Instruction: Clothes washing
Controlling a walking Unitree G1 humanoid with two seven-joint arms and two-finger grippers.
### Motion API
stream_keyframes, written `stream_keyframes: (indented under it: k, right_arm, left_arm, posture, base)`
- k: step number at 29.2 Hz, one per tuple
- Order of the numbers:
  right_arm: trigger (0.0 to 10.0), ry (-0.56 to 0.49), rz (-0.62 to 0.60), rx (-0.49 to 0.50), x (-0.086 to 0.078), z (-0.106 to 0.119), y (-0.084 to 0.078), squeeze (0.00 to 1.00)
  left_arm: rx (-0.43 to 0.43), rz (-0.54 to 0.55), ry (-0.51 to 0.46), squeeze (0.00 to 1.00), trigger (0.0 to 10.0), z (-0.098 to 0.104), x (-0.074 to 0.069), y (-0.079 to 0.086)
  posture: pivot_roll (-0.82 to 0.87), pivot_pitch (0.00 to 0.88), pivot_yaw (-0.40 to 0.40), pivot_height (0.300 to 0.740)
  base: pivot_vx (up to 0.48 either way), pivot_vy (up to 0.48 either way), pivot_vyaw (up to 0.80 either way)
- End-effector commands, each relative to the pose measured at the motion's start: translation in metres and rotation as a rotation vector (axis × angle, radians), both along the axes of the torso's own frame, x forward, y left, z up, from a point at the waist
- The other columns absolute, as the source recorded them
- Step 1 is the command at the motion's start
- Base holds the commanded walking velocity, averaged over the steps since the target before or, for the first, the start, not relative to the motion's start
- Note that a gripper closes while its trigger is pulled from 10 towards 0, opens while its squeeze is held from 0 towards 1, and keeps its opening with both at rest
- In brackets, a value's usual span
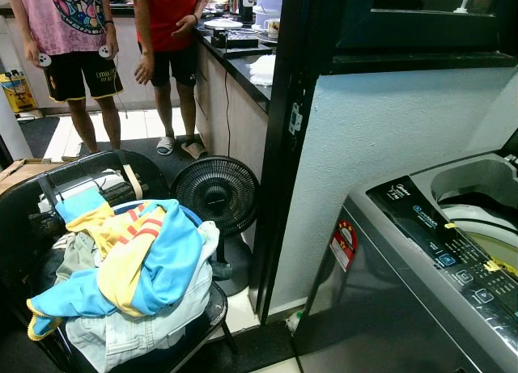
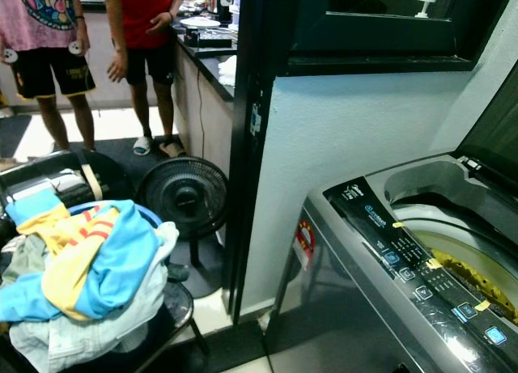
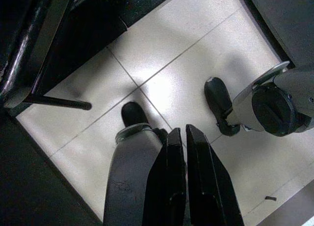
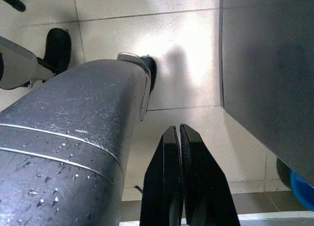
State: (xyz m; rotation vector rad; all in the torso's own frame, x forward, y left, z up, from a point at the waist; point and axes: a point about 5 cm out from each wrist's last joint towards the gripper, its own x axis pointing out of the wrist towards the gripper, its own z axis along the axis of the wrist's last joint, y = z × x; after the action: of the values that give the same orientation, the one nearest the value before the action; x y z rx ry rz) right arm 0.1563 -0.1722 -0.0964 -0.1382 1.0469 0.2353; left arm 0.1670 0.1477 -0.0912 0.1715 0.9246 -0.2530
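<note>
Left claw hangs idle, pointing down at the tiled floor, fingers together, holding nothing. Right claw same: fingers pressed together, empty, hanging over the floor just beside the washing machine's dark side panel. The robot's own silver legs and black feet show below both claws. Outward: one top-loading washing machine on the robot's right, lid up, drum open; something dark lies at the back of the drum and something yellow near the front rim, can't tell what they are. One pile of clothes on a black chair on the robot's left: blue-and-yellow garment on top, pale denim under it, spilling over the seat's front edge. One black floor fan stands just behind the chair, against the black door frame. Open floor between chair and machine is a narrow strip, bounded at the back by the door frame and a white wall. Two people stand well back in the kitchen, next to a dark worktop carrying assorted items.
</note>
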Motion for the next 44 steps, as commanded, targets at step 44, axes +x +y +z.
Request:
stream_keyframes:
  k: [44]
  right_arm:
    - [10.0, -0.899, -0.140, 0.358, 0.112, 0.118, 0.004, 0.00]
  left_arm:
    - [-0.198, -0.040, -0.851, 0.00, 10.0, 0.115, 0.039, 0.018]
  posture:
    - [-0.02, 0.042, 0.013, 0.740]
  base:
    - [0.000, 0.000, 0.00]
